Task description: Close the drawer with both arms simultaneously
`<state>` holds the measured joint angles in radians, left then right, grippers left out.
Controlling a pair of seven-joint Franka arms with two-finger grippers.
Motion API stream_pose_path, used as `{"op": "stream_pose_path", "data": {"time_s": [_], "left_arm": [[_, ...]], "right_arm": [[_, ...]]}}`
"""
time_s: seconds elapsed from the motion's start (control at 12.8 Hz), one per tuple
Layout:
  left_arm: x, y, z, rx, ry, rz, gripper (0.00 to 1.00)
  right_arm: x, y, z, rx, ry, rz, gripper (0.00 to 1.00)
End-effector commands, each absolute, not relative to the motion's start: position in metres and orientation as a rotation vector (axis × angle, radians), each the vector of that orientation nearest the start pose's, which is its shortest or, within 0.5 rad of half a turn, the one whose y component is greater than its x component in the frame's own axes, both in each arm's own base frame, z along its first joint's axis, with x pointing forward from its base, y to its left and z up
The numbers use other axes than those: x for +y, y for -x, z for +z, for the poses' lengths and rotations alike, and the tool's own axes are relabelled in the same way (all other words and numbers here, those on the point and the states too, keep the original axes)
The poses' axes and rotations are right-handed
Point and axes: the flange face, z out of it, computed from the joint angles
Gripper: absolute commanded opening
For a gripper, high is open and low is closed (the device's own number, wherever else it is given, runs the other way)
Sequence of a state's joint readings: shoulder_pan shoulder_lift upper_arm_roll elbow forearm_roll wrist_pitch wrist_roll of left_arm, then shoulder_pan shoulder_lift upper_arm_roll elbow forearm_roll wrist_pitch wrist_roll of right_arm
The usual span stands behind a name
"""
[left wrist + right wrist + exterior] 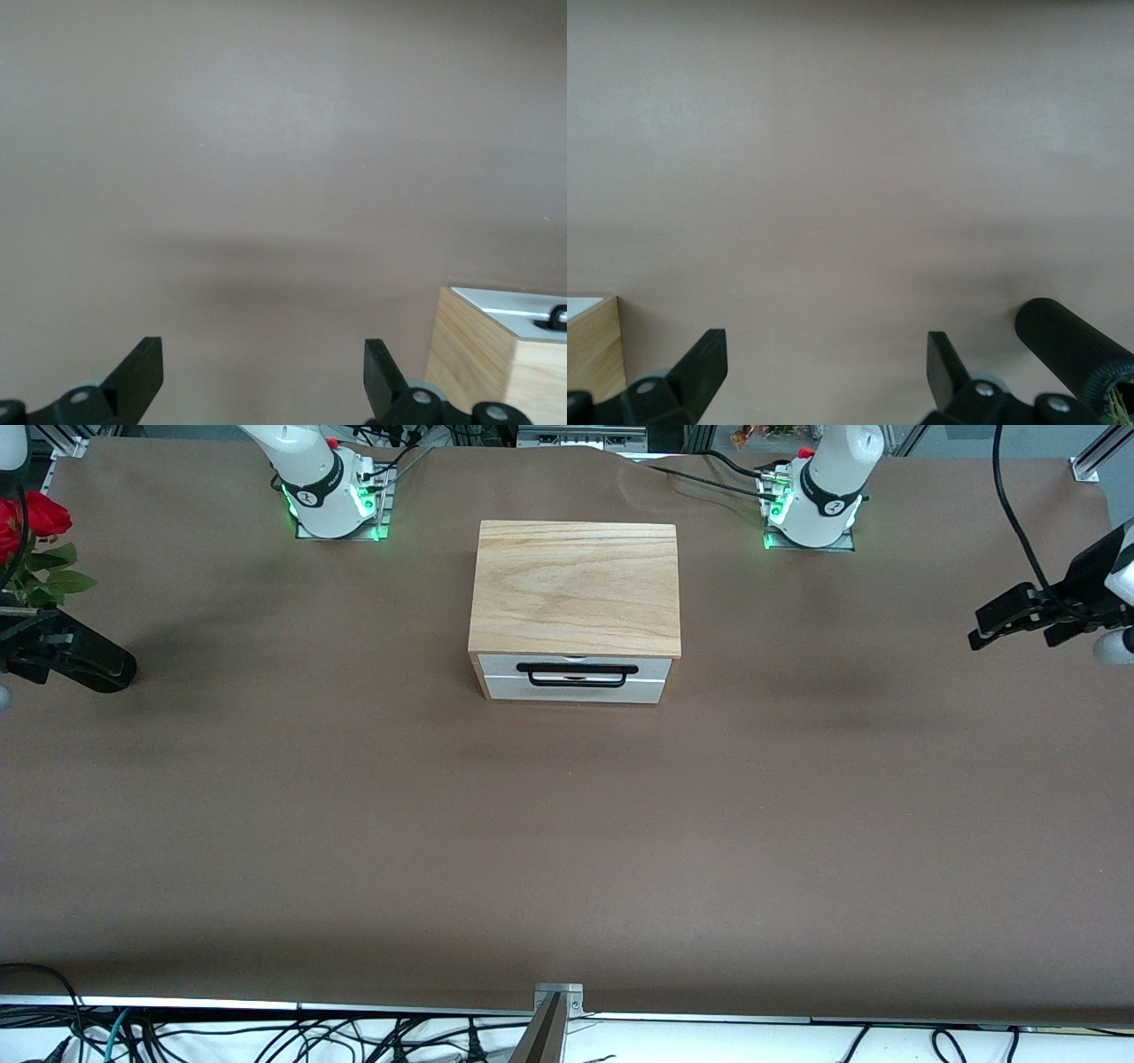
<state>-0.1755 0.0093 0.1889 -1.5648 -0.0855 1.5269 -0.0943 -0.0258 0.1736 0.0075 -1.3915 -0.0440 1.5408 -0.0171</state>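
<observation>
We judge the drawer (573, 677) light and stiff; push its white front, not the wire handle (577, 674). Our left gripper (263, 372) and right gripper (827, 367) hang spread apart over opposite table ends

Grained matt wood box (576, 584), smooth white drawer (574, 677) front, matt brown table (567, 824).

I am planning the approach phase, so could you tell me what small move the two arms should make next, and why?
Probably keep both grippers clear of the drawer front. It seems to sit flush in the box. The left gripper and right gripper hang open over bare table at opposite ends, well apart from the white panel.
</observation>
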Motion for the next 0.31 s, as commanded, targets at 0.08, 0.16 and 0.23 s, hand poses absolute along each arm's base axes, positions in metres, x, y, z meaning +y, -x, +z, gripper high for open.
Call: {"op": "stream_pose_path", "data": {"time_s": [0.08, 0.16, 0.23], "left_arm": [[0.0, -0.557, 0.617, -0.203, 3.33, 0.065, 1.0], [0.001, -0.558, 0.616, -0.205, 3.328, 0.07, 1.0], [-0.01, -0.558, 0.619, -0.181, 3.318, 0.069, 1.0]], "right_arm": [[-0.016, -0.601, 0.602, -0.021, 3.164, 0.059, 1.0], [-0.016, -0.601, 0.601, -0.018, 3.166, 0.062, 1.0], [-0.017, -0.601, 0.601, -0.016, 3.166, 0.062, 1.0]]}}
